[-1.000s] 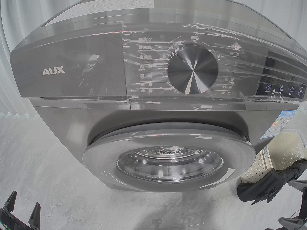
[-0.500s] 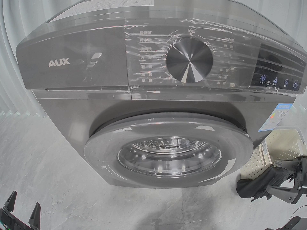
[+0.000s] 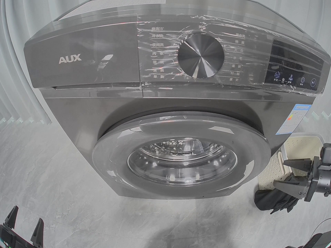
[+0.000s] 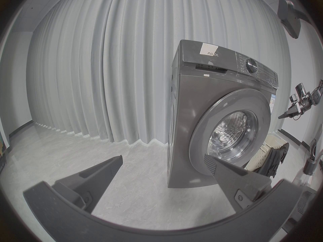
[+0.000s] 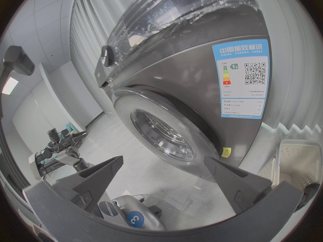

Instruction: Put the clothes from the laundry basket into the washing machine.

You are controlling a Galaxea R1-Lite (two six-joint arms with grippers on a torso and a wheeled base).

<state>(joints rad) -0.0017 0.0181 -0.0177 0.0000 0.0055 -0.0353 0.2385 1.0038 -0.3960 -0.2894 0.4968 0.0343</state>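
The grey washing machine stands before me with its round glass door shut. To its right sits the cream laundry basket, and a black garment hangs over its near edge down to the floor. My right gripper is open, level with the basket's front, just above the garment and holding nothing. Low at the left, my left gripper is open and empty, well away from the machine. The left wrist view takes in the machine, the basket and the garment.
Pale curtains hang behind and beside the machine. Grey tiled floor spreads to the left and in front of the door. The basket stands close to the machine's right corner.
The right gripper has moved from the lower right corner leftward to in front of the basket. The head camera has shifted, so the machine sits differently in view. The left gripper is unchanged.
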